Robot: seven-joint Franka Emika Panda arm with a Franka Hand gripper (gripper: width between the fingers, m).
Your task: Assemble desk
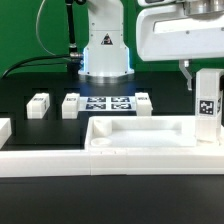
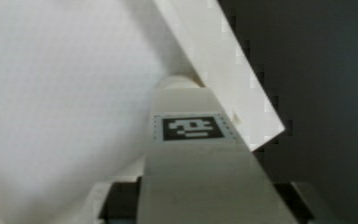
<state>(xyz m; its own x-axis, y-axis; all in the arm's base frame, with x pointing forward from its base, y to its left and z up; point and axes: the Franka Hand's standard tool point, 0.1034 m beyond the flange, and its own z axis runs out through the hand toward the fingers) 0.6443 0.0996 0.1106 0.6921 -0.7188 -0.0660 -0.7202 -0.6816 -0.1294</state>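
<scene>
The desk top (image 1: 140, 137), a white tray with a raised rim, lies at the front of the table. At its right end a square white leg (image 1: 207, 105) with a black-and-white tag stands upright. My gripper (image 1: 199, 77) comes down from above and is shut on this leg's upper part. In the wrist view the leg (image 2: 197, 150) fills the gap between my dark fingers (image 2: 123, 203), its tag facing the camera. The desk top (image 2: 60, 100) and its rim (image 2: 229, 70) lie beyond it. Whether the leg's lower end sits in the top, I cannot tell.
Three more white legs (image 1: 38, 105) (image 1: 71, 105) (image 1: 143, 102) lie in a row at the back, around the marker board (image 1: 106, 103). The robot's base (image 1: 105, 50) stands behind them. A long white border rail (image 1: 60, 163) runs along the front edge.
</scene>
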